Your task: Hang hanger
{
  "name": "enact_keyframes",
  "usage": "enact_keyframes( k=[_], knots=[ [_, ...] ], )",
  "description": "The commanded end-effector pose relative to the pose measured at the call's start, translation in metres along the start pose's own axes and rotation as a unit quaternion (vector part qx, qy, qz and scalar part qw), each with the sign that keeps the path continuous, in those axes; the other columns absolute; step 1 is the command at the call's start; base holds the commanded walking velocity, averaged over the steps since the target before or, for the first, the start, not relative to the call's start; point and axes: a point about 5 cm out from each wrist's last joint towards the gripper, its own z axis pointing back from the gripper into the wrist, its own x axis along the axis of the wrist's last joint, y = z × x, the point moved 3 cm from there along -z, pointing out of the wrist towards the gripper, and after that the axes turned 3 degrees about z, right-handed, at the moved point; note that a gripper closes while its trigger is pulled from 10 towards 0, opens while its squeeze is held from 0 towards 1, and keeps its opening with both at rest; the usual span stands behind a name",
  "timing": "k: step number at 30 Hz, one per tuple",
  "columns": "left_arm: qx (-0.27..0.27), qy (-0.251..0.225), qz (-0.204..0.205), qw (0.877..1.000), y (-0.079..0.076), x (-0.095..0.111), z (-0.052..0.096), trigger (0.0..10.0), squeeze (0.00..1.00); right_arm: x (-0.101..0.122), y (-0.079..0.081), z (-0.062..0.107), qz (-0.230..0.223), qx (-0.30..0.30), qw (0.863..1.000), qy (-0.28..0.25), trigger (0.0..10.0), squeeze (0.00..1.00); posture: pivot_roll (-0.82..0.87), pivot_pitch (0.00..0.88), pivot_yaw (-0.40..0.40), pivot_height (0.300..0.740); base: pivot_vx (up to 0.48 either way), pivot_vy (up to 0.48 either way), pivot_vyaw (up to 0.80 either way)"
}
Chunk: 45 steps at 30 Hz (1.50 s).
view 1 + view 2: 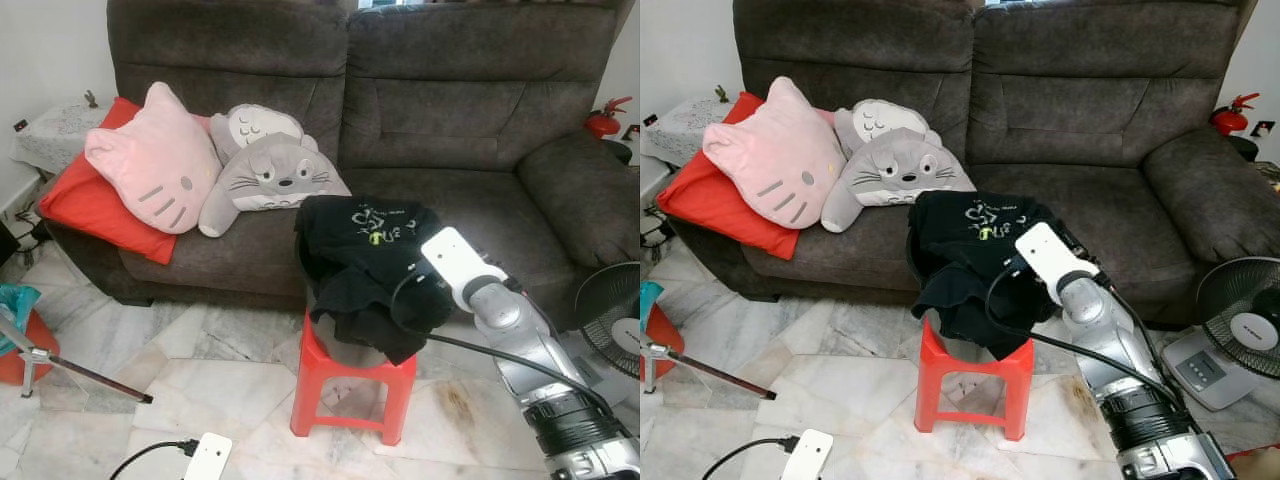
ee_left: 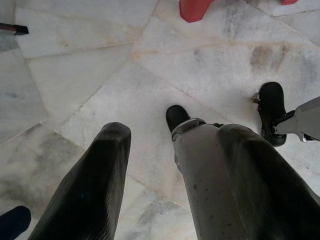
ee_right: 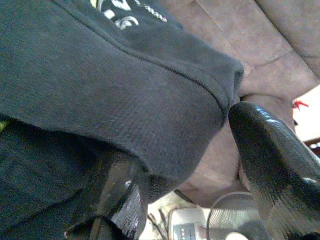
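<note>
Right tool [image 3: 190, 165] spread wide around black shirt [image 1: 365, 255] edge; shirt print unreadable; left tool [image 2: 175, 175] wide.

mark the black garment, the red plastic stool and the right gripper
black printed garment [image 1: 365, 235], left eye view, top near print
red plastic stool [image 1: 312, 352], left eye view, seat edge
right gripper [image 3: 187, 165], right wrist view, between fingertips

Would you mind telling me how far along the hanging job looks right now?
Early stage. Nothing looks hung: the black garment lies heaped on the red stool before the sofa. In hand: the right tool is open, with the fabric between its fingers. The left tool hangs idle over the floor. I cannot make out a hanger.
</note>
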Motion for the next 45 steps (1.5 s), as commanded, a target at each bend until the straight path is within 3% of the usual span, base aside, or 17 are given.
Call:
enact_keyframes(
  k=[1,19,45],
  knots=[
    [0.001,0.003,-0.005,1.0,0.001,-0.001,0.0,10.0,0.0,-0.01,-0.006,0.0,-0.005,-0.015,1.0,0.019,10.0,0.0,0.02,0.0,-0.005,0.74,0.0,0.0,0.0],
    [0.003,0.002,-0.004,1.0,0.002,-0.001,0.0,10.0,0.0,-0.012,-0.015,-0.006,-0.02,-0.066,0.998,0.015,10.0,0.0,0.02,0.0,-0.003,0.74,0.0,0.0,0.0],
    [0.005,0.001,-0.005,1.0,0.002,-0.001,0.0,10.0,0.0,-0.009,-0.014,-0.019,-0.026,-0.076,0.997,-0.001,10.0,0.0,0.03,0.0,-0.002,0.74,0.0,0.0,0.0]
  ],
)
